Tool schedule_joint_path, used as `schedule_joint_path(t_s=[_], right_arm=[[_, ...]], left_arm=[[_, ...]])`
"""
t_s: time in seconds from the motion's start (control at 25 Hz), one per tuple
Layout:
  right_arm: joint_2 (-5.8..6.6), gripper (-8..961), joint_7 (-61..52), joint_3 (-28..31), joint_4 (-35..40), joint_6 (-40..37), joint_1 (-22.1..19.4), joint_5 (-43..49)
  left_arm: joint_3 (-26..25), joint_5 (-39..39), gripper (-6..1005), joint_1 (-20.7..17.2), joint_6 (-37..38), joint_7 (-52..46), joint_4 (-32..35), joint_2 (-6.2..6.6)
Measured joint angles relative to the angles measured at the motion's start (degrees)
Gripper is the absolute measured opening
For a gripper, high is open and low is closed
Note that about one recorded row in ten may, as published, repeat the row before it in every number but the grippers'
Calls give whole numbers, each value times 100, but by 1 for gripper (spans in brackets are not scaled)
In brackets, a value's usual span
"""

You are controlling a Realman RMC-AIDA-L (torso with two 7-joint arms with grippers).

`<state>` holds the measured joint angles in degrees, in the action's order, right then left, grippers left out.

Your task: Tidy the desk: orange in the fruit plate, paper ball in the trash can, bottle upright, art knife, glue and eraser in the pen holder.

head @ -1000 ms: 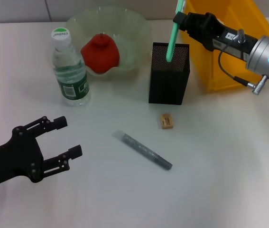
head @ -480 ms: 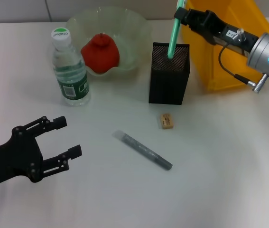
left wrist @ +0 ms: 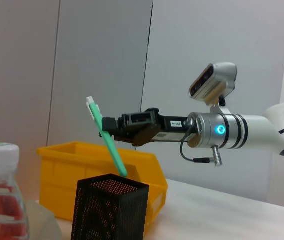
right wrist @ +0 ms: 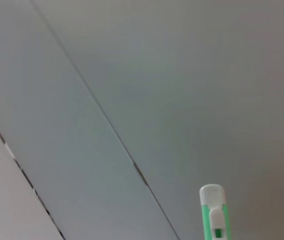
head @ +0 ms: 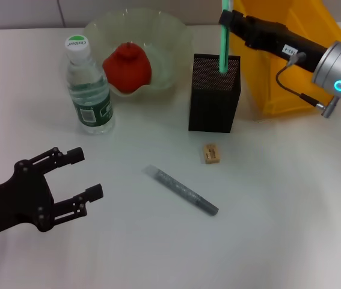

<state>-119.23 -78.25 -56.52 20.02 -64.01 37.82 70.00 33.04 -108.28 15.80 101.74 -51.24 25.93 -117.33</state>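
The right gripper [head: 229, 18] holds the green art knife [head: 223, 42] in closed jaws, its lower end just above the black pen holder [head: 214, 96] near the tabletop's [head: 278, 211] far edge. The left gripper [head: 74, 174] rests near the left edge, jaws open.
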Motion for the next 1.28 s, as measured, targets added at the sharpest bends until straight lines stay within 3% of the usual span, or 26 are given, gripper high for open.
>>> schedule_joint_path(t_s=[0.24, 0.64, 1.2, 1.28], right_arm=[[-26, 173, 1520, -70, -123, -4, 7, -4], [-30, 180, 3017, -79, -365, -6, 29, 31], [-36, 191, 2925, -55, -359, 3, 10, -1], [-38, 262, 2910, -67, -364, 6, 23, -1]], left_arm=[[0, 0, 783, -6, 12, 0, 0, -13], [0, 0, 783, -6, 12, 0, 0, -25], [-9, 9, 783, 25, -6, -32, 0, -17], [-9, 9, 783, 27, -8, -33, 0, -17]])
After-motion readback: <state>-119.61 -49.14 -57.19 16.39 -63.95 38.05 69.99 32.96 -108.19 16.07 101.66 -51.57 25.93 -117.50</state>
